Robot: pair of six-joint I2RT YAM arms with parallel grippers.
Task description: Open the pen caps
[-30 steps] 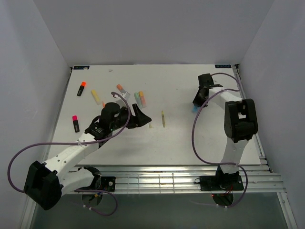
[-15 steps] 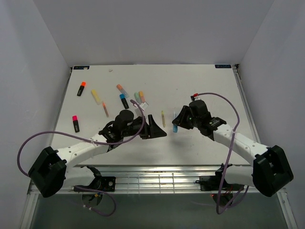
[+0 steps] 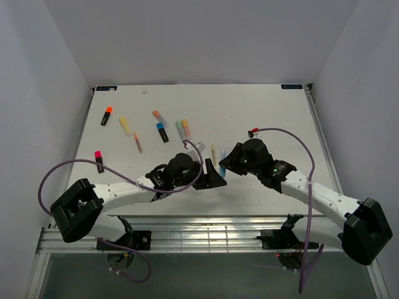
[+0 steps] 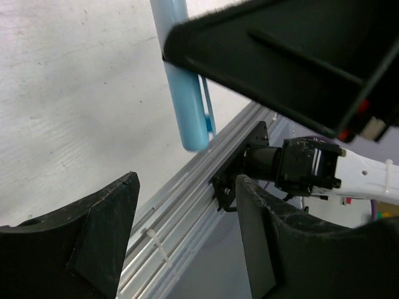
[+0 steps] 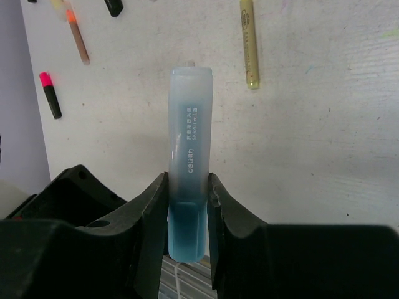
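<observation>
Right gripper, top view: the right gripper (image 3: 226, 163) is pressed onto the blue pen (image 3: 222, 170) above the near part of the table (image 3: 268, 118).
Left gripper, top view: the left gripper (image 3: 216, 177) sits just beside the blue pen. Its fingers are too dark to read here.
Other pens, top view: the thin yellow pen (image 3: 212, 152) lies just behind the two grippers. The thin orange pen (image 3: 138, 142), the pink-ended black pen (image 3: 98, 161) and the orange-ended black pen (image 3: 106, 116) lie well apart on the left. Several pastel pens lie around the middle, their caps too small to make out.

Left gripper, left wrist view: the left gripper (image 4: 186, 187) has its two fingers (image 4: 103, 218) spread wide, with nothing between them.
Blue pen, left wrist view: the blue pen (image 4: 184, 93) hangs from the black body of the right gripper. Its rounded free end is above the gap between the left fingers and is not touching them.
Rail, left wrist view: the metal rail (image 4: 181, 215) runs along the table's near edge, below the pen.

Right gripper, right wrist view: the right gripper (image 5: 187, 208) pinches the blue pen (image 5: 189, 137) between both fingers (image 5: 151, 215).
Blue pen, right wrist view: the pale printed length sticks out past the fingertips and the darker blue end sits behind the fingers. I cannot tell which end is the cap.
Table, right wrist view: the thin yellow pen (image 5: 248, 43), the thin orange pen (image 5: 78, 34) and the pink-ended black pen (image 5: 50, 94) lie flat beyond the held pen.
</observation>
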